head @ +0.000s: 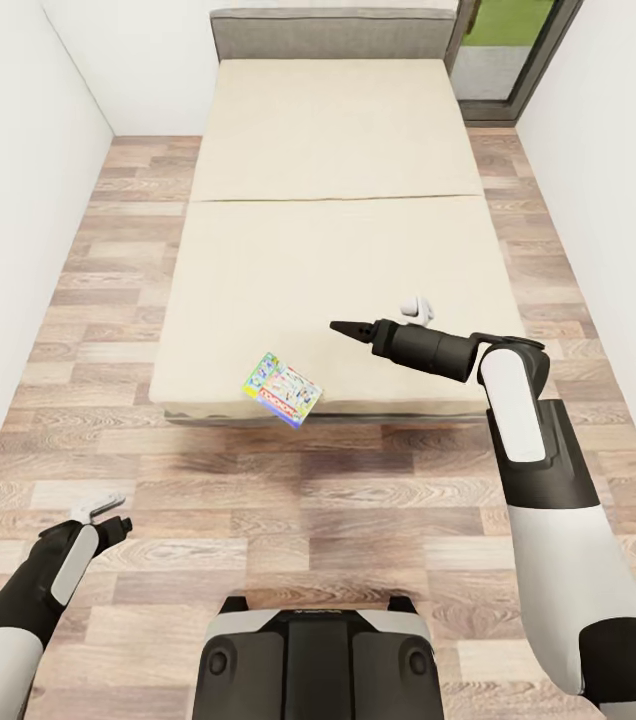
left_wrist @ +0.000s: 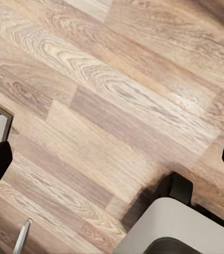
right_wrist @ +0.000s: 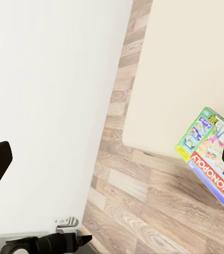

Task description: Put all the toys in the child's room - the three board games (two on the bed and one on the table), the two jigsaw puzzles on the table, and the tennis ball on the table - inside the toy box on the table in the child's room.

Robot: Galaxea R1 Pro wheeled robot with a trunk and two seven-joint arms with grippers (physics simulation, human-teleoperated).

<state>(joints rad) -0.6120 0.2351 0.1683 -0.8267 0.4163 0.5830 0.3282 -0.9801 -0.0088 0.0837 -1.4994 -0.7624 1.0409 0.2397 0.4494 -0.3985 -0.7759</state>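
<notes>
One board game (head: 282,389), a green-bordered box with a red MONOPOLY logo (right_wrist: 210,159), lies at the near edge of the cream bed (head: 338,200) and sticks out over the floor. My right gripper (head: 343,327) hovers open above the mattress, a little right of the box and beyond it, holding nothing (right_wrist: 114,159). My left gripper (head: 110,513) hangs low over the wood floor at the near left, open and empty (left_wrist: 112,159). The toy box, the table, the jigsaw puzzles and the tennis ball are out of view.
White walls close in on both sides of the bed, with strips of plank floor (head: 108,260) between. A grey headboard (head: 333,30) and a glass door (head: 508,50) stand at the far end. My base (head: 313,655) is near the bed's foot.
</notes>
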